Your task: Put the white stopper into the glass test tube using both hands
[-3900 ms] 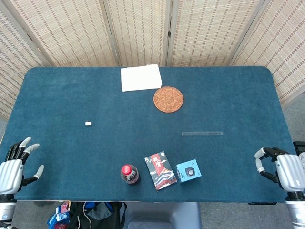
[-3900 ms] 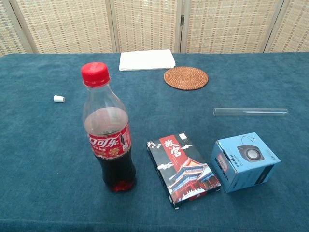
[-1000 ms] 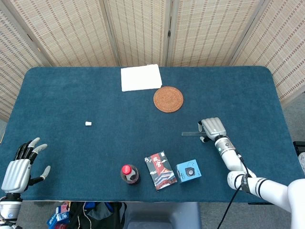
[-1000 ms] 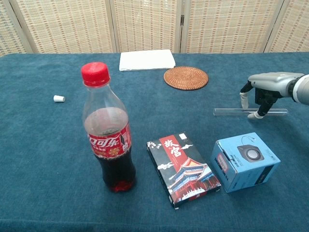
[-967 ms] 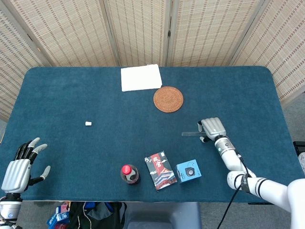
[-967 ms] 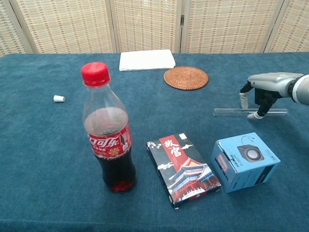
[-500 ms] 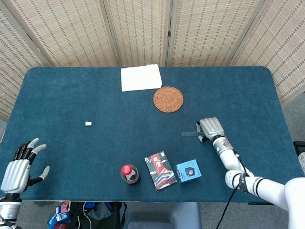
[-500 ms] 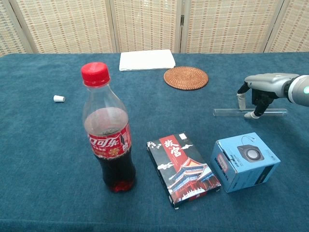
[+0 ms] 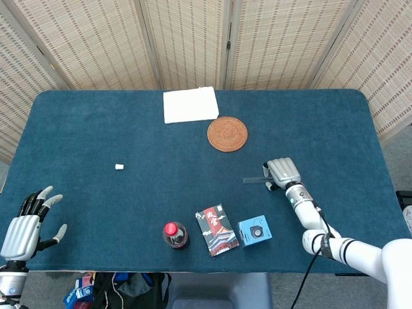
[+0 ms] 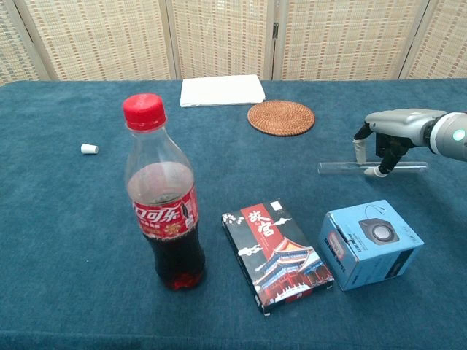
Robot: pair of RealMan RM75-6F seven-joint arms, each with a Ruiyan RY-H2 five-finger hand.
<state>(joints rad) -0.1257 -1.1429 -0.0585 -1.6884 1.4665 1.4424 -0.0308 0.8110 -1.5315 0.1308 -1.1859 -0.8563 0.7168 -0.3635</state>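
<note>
The right robot hand [image 10: 387,135] is set palm-down over the glass test tube [image 10: 339,168], which lies flat on the blue table [image 9: 96,129]. Its fingertips [image 10: 372,172] reach down on either side of the tube, thumb on the near side and a finger on the far side. They appear to pinch it, though the chest view is not sharp enough at the contact to be sure the glass is really clamped. In the head view the same right robot hand [image 9: 282,172] covers most of the tube [image 9: 252,179], leaving only the end that sticks out toward the robot's left.

The white stopper [image 9: 119,167] lies on the table well apart from that hand, far off to its left, and nothing touches it (in the chest view [image 10: 89,149] it is a small white plug on its side).

The left robot hand [image 9: 26,222] hovers at the near left corner of the table, released, with its fingers spread and nothing in them. The stopper lies ahead of it and to its right.

Just nearer the robot than the right hand stands a small blue speaker box [image 10: 371,243]. Left of that are a pack of playing cards [image 10: 276,254] and an upright Coca-Cola bottle [image 10: 162,197]. Beyond the right hand, further from the robot, lie a round woven coaster [image 10: 281,117] and a folded white cloth [image 10: 222,90].
</note>
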